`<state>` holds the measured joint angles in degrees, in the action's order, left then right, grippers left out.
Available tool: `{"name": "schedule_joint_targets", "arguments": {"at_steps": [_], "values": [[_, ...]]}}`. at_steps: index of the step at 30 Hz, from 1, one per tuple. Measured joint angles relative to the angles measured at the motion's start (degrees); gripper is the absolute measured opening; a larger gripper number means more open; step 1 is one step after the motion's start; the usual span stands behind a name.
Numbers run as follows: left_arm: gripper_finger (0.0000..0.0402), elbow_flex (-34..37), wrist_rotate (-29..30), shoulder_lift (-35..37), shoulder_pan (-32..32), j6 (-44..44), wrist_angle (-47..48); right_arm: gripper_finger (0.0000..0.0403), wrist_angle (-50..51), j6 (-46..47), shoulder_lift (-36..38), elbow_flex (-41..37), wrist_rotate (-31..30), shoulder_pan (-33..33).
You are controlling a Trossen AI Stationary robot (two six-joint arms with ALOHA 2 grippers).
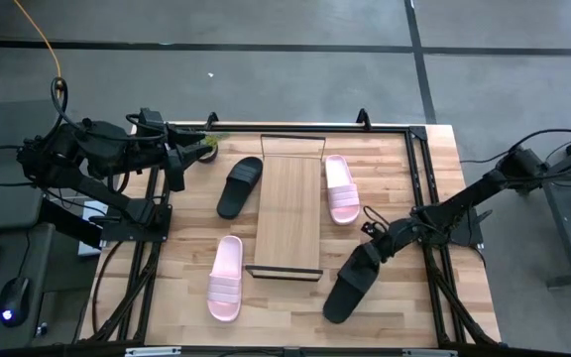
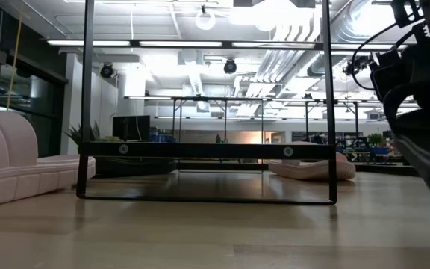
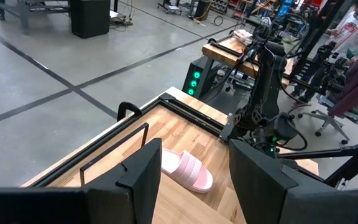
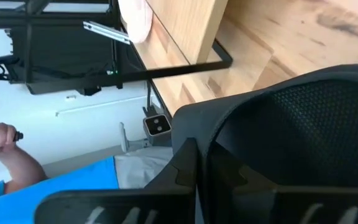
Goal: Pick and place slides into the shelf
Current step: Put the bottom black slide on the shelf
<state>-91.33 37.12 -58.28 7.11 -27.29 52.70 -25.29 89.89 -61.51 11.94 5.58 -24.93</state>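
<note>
Right pincer (image 1: pixel 373 250) clamped on matte black slide sandal (image 1: pixel 350 283) just off light-wood shelf board (image 1: pixel 287 213) w/ black wire frame; thin edge grip may slip, dropping it.

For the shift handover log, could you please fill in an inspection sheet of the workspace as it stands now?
Surface: wooden tabletop, inside a black frame.
Job's things: shelf mid-table, its board bare; black slide to its left; pink slide front left; pink slide to its right; black slide front right.
Clutter: small potted plant at the table's back left.
Grippers: left gripper waits at the table's back left corner, jaws open; right gripper shut on the front right black slide.
Cables: yellow cable hanging from above to the left arm.
Surroundings: grey floor; person beside the table.
</note>
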Motion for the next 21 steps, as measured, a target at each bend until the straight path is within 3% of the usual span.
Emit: {"name": "schedule_joint_targets", "arguments": {"at_steps": [11, 21], "values": [[0.0172, 0.0, 0.0, 0.0, 0.0, 0.0, 0.0, 0.0, 15.6, -0.4, 14.8, 0.0, 1.2, 4.0], [0.0172, 0.0, 1.3, 0.0, 0.0, 0.0, 0.3, 0.0, 18.9, -1.9, 27.5, 0.0, -3.0, 10.0]]}}
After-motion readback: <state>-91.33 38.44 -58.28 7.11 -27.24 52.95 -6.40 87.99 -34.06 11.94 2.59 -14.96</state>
